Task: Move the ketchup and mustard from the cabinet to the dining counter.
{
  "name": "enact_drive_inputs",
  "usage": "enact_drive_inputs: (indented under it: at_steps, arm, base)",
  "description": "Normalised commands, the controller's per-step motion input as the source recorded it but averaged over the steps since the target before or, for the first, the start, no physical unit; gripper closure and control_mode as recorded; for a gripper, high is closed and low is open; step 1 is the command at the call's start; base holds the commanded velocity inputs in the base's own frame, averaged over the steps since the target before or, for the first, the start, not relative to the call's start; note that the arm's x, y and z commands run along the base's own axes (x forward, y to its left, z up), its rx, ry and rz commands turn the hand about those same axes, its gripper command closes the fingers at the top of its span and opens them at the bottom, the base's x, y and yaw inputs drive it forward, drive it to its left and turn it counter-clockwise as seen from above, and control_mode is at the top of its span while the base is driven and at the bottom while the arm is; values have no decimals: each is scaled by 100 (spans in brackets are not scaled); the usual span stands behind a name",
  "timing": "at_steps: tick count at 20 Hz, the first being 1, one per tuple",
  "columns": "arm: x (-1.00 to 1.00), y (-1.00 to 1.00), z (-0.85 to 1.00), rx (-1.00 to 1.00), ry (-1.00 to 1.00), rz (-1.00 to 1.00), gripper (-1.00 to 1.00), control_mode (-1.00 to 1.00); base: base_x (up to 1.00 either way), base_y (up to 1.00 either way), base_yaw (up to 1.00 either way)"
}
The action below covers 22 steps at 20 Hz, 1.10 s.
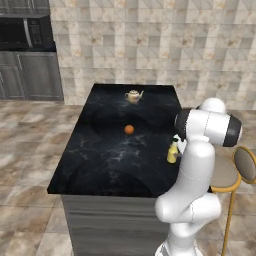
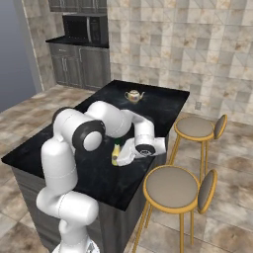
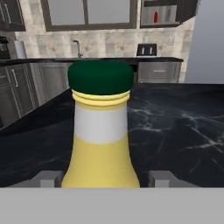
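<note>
Mustard (image 1: 172, 152) stands upright on the dining counter (image 1: 100, 160), near its right edge, right of the orange ball (image 1: 129, 129) and nearer than the teapot (image 1: 133, 96). Ketchup (image 3: 155, 16) sits far off on a shelf in the open cabinet (image 3: 168, 13).

Gripper (image 3: 103, 178): 1 grey finger (image 3: 48, 178) flanks the bottle on each side; whether they touch it or have let go, cannot tell.

Judgement: light, slightly squashy plastic, smooth and slippery; top-heavy when tilted. Best hold is mid-body, below the neck, with moderate squeeze.
</note>
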Motion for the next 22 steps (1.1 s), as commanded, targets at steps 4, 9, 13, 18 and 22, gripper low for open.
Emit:
enact_drive_inputs:
  at_steps: [4,9,13,18,22]
  arm:
    - [-18,2,0,0,-11,1,-100,-100]
    - [-25,2,0,0,-13,1,-100,-100]
    - [-23,0,6,0,-16,2,-100,-100]
    - [-6,-3,9,0,-14,2,-100,-100]
    - [-3,-15,13,0,-14,2,-100,-100]
  base:
    - [0,0,0]
    - [0,0,0]
    - [0,0,0]
    - [0,0,0]
    - [0,0,0]
